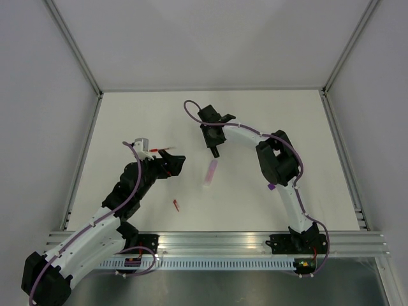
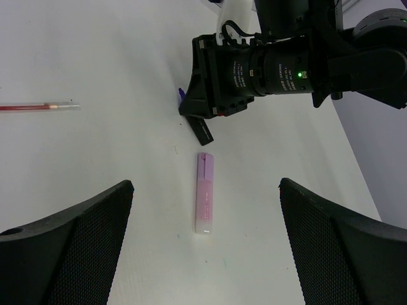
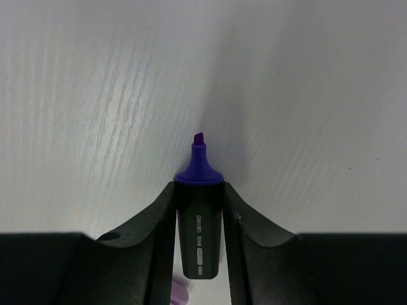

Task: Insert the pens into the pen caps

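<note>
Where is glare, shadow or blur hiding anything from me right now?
Top external: even, soft light, only a bright sheen on the aluminium rail; the red cap is a tiny speck. Left wrist: the pale pink piece is sharp, the near fingers dark, blocking the lower corners. Right wrist: the highlighter tip is crisp, with a grey shadow band on the table behind it.

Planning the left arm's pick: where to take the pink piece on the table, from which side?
Probably mid-body of the pink piece, from straight above. It lies flat, long sides toward the fingers of the open left gripper, so they close across its width. Stay off the purple end: the right gripper, holding the dark marker, sits close to it.
</note>
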You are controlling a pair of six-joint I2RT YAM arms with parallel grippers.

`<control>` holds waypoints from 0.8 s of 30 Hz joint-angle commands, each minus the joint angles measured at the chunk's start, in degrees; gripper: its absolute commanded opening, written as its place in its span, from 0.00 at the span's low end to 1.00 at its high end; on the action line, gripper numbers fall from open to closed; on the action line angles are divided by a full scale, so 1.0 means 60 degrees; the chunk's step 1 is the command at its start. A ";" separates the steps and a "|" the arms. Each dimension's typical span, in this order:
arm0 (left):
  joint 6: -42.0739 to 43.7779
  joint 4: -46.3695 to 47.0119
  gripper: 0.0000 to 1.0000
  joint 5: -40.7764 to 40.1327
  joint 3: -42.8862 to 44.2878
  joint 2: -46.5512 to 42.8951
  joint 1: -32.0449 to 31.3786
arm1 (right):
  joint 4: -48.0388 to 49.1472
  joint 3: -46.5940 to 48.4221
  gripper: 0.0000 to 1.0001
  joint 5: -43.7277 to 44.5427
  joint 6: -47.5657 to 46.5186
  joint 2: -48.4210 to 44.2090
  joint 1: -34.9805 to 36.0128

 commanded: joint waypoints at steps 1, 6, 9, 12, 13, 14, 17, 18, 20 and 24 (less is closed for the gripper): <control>0.0288 0.0294 0.99 -0.0020 -0.0107 -0.0022 0.0002 | -0.0650 0.0229 0.32 0.0062 -0.0145 0.0085 -0.0123; 0.0346 0.0411 0.99 0.0140 -0.0151 0.0095 0.0002 | -0.0621 0.0170 0.17 0.0076 -0.0218 -0.0047 -0.0313; 0.0420 0.0587 0.97 0.0418 -0.0136 0.0314 0.0002 | -0.0606 0.0229 0.08 0.0047 -0.0277 -0.0091 -0.0430; 0.0493 0.0792 0.96 0.0712 -0.0092 0.0579 0.0002 | -0.0475 0.0229 0.00 0.0091 -0.0263 -0.0296 -0.0577; 0.0522 0.0836 0.96 0.0771 -0.0078 0.0782 0.0002 | -0.0416 0.0214 0.00 0.0062 -0.0233 -0.0369 -0.0592; 0.0537 0.0879 0.96 0.0815 -0.0049 0.0871 0.0002 | -0.0358 0.0214 0.00 0.0047 -0.0219 -0.0529 -0.0650; 0.0683 0.1055 0.96 0.1194 0.0039 0.1150 0.0002 | -0.0386 0.0375 0.00 0.0004 -0.0044 -0.0851 -0.0694; 0.0713 0.1128 0.95 0.1254 0.0025 0.1194 0.0002 | -0.0386 0.0390 0.00 -0.0055 0.0001 -0.0998 -0.0709; 0.0815 0.1260 0.95 0.1385 0.0010 0.1267 0.0002 | -0.0067 0.0011 0.00 -0.0289 0.0321 -0.1567 -0.0709; 0.0933 0.1538 0.94 0.1825 0.0010 0.1428 0.0002 | 0.1208 -0.1570 0.00 -0.0992 0.1068 -0.2872 -0.0680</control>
